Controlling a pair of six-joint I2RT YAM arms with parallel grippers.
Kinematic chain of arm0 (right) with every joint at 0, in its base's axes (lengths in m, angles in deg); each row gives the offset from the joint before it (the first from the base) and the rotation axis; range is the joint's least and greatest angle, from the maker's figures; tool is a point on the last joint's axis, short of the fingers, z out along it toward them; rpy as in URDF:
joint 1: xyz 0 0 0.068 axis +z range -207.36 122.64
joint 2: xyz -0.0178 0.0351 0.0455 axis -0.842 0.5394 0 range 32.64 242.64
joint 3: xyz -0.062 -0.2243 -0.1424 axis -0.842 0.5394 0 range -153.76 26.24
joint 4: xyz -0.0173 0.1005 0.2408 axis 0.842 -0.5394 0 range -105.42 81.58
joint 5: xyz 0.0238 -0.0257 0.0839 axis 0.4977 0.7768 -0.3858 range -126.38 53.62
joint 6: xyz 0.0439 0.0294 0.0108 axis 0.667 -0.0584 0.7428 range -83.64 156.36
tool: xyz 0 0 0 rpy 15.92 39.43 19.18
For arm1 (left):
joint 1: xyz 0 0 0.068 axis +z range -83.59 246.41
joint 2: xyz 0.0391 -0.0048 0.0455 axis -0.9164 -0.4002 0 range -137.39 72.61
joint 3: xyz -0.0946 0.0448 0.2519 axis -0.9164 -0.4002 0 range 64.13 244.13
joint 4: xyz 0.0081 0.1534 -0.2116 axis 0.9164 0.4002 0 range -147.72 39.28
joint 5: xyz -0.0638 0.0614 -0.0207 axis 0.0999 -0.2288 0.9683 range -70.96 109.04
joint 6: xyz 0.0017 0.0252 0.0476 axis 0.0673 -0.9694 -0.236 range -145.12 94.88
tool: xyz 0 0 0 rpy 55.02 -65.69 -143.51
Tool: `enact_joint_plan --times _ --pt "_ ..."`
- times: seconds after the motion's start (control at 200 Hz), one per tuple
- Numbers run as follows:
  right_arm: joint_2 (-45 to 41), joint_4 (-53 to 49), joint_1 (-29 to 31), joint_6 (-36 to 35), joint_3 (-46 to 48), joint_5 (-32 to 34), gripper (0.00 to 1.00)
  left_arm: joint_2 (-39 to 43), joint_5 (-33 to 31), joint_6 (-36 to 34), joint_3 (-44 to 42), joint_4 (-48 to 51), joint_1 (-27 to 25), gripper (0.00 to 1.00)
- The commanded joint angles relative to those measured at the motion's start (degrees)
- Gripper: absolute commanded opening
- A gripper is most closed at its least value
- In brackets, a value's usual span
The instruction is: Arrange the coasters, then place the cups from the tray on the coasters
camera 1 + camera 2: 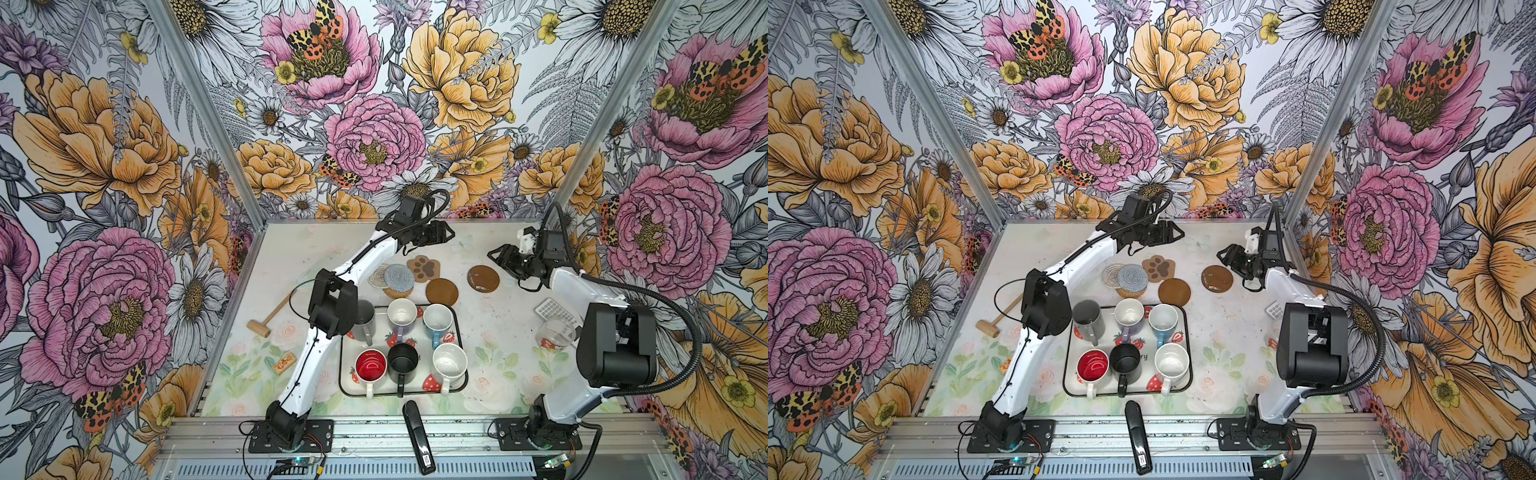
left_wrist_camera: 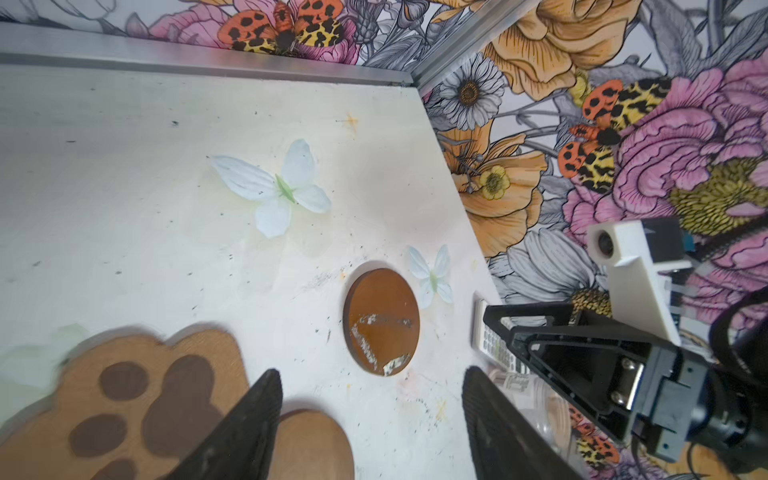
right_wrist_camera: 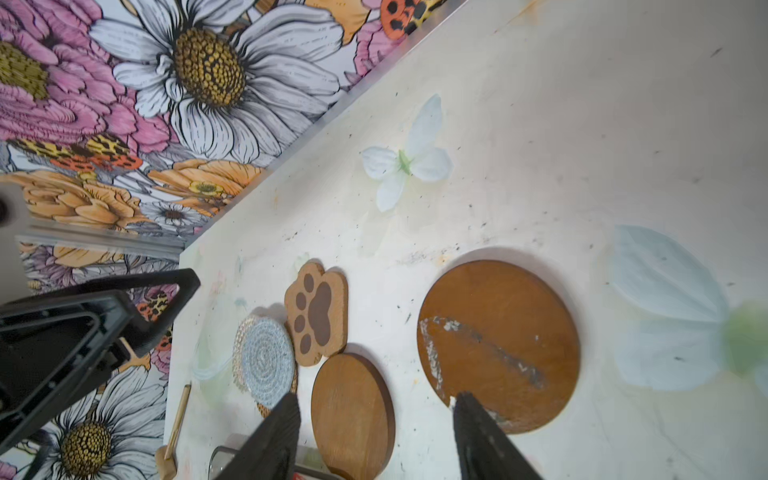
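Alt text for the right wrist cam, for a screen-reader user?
The open, empty right gripper hangs over a white table with coasters spread below: a scratched brown disc, a plain brown disc, a paw-shaped coaster and a grey-blue crocheted coaster overlapping two others. Behind them, floral wallpaper.

The table [image 1: 498, 307], a pale top printed with faint flowers and butterflies, carries the tray [image 1: 462, 349] at lower centre of both top views. Above the tray, from left to right, the grey-blue crocheted coaster [image 1: 399, 279] overlaps the clear beaded coaster [image 1: 376, 275] and the rattan coaster [image 1: 397, 294]. The paw coaster [image 1: 424, 268] lies just beside that pile, and a plain brown disc [image 1: 441, 291] lies near the tray's upper rim. A scuffed brown disc [image 1: 483, 278] lies apart to the right. On the left lie a wooden mallet [image 1: 272, 316] and, lower, a small orange box [image 1: 284, 362]. On the right are a calculator [image 1: 552, 309] and a clear glass [image 1: 555, 334].
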Motion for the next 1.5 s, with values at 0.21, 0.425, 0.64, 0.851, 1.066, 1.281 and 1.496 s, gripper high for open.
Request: enact_joint_plan --times 0.21,0.425,0.64,0.851,1.066,1.281,1.496 --pt "0.4 -3.3 7.3 -1.3 3.3 2.5 0.62 7.6 -7.9 -10.7 -18.6 11.4 -0.5 0.68" --pt "3.0 -3.2 11.7 -0.4 4.5 3.9 0.63 6.8 -9.5 -9.3 -22.2 11.3 -1.3 0.65" --pt "5.5 -3.1 13.1 0.5 4.3 4.9 0.65 4.7 -9.6 -8.7 -22.2 11.4 -1.8 0.65" --pt "7.9 -2.9 13.3 0.7 3.9 4.9 0.67 2.8 -8.7 -8.0 -20.7 11.3 -2.2 0.64" --pt "9.6 -1.9 13.4 0.8 3.5 3.8 0.67 0.8 -7.6 -7.2 -19.1 11.2 -2.4 0.64" --pt "11.2 0.2 13.5 1.8 3.8 2.2 0.67 -0.4 -6.2 -6.3 -18.1 11.2 -2.4 0.63" --pt "12.3 2.2 13.7 3.1 4.1 0.7 0.66 -1.0 -5.1 -5.9 -18.1 11.2 -3.3 0.62"
